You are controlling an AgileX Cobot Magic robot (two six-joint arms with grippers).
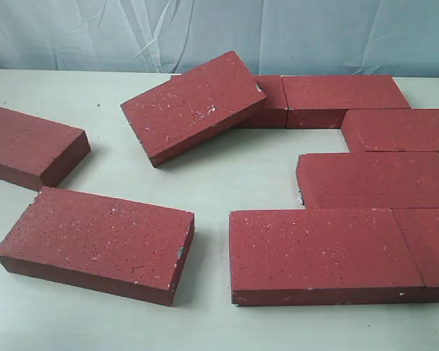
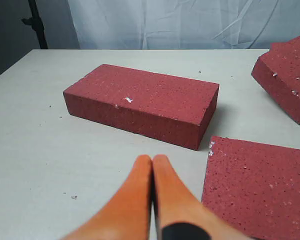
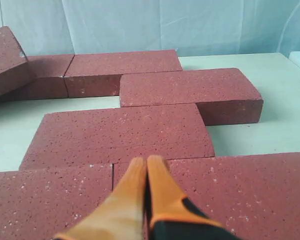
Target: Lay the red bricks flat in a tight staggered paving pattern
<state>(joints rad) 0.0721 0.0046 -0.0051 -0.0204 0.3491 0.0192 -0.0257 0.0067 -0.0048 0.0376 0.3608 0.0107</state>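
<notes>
Several dark red bricks lie on the pale table (image 1: 234, 168). On the right, a laid group forms staggered rows: some of one brick (image 1: 322, 252), some of two. One brick (image 1: 194, 106) is tilted, its far end propped on a back-row brick. Two loose bricks lie flat at the left (image 1: 29, 142) (image 1: 95, 241). My left gripper (image 2: 152, 159) is shut and empty over bare table, short of a loose brick (image 2: 142, 102). The right gripper (image 3: 146, 160) is shut and empty above the front row, by the seam between two bricks (image 3: 45, 200) (image 3: 240, 190). Neither gripper shows in the exterior view.
A wrinkled light-blue cloth (image 1: 219, 33) hangs behind the table. A dark stand (image 2: 36, 25) rises beyond the table's far corner in the left wrist view. Bare table lies between the loose bricks and the laid group.
</notes>
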